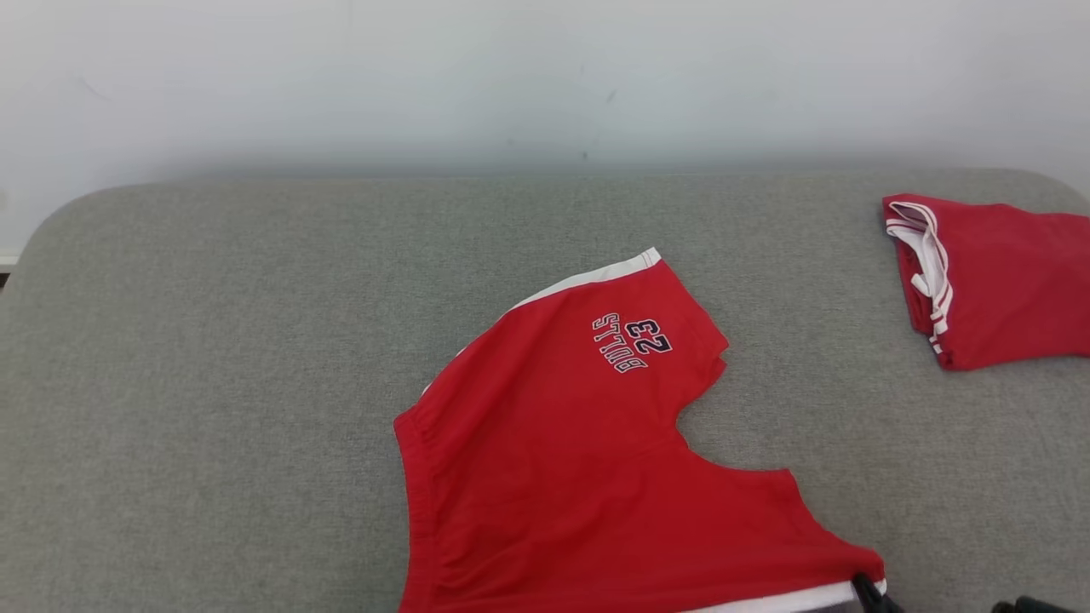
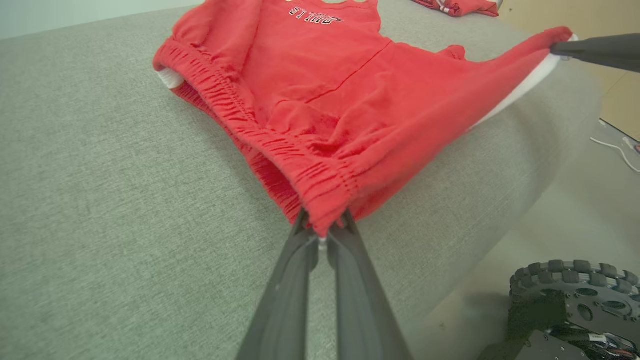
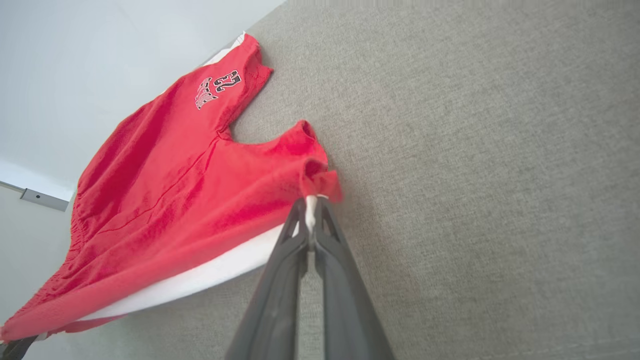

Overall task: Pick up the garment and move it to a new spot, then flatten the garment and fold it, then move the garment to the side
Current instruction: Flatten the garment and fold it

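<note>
**Cropped at the edges**

The head view's bottom edge cuts off the shorts [image 1: 553, 477] and all but the tip of the right end effector [image 1: 869, 589]. Its right edge crops a second red garment [image 1: 1005, 281], possibly folded.

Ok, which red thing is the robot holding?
Look at the big grey padded table. Near its front edge lie the red shorts, spread open, pinched by the left pincer and right pincer. Unlike the folded red garment at the far right, they show BULLS 23 lettering.
</note>
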You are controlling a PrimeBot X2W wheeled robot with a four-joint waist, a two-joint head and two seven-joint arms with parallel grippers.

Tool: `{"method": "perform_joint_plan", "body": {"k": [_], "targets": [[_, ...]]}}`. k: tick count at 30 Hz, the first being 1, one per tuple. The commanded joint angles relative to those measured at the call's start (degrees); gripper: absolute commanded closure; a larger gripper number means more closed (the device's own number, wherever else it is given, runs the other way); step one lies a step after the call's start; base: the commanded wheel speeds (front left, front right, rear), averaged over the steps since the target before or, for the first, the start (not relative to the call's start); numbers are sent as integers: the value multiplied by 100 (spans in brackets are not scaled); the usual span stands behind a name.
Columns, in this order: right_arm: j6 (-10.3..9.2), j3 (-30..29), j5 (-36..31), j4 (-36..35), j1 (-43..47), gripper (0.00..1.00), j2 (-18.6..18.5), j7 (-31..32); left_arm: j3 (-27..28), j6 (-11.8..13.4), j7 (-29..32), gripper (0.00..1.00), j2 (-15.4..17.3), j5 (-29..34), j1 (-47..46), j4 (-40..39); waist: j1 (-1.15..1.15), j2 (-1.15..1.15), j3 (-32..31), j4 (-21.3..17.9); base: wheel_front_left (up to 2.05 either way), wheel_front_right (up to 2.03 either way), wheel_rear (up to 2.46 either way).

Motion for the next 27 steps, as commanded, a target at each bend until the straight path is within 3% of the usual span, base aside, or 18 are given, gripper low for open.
{"method": "perform_joint_plan", "body": {"k": [1, 13, 27], "targets": [[-17, -37, -21, 29, -191, 100, -19, 24, 37, -34, -17, 100, -117, 127, -11, 32, 0, 0, 33, 91, 0, 0, 0], [-17, 150, -125, 645, -2078, 100, -640, 221, 531, -271, -17, 100, -760, 483, -414, 138, 0, 0, 191, 557, 0, 0, 0], [-17, 689, -347, 2880, -4822, 100, -966, 30, 814, -362, -17, 100, -1351, 256, -1536, 836, 0, 0, 665, 869, 0, 0, 0]]}}
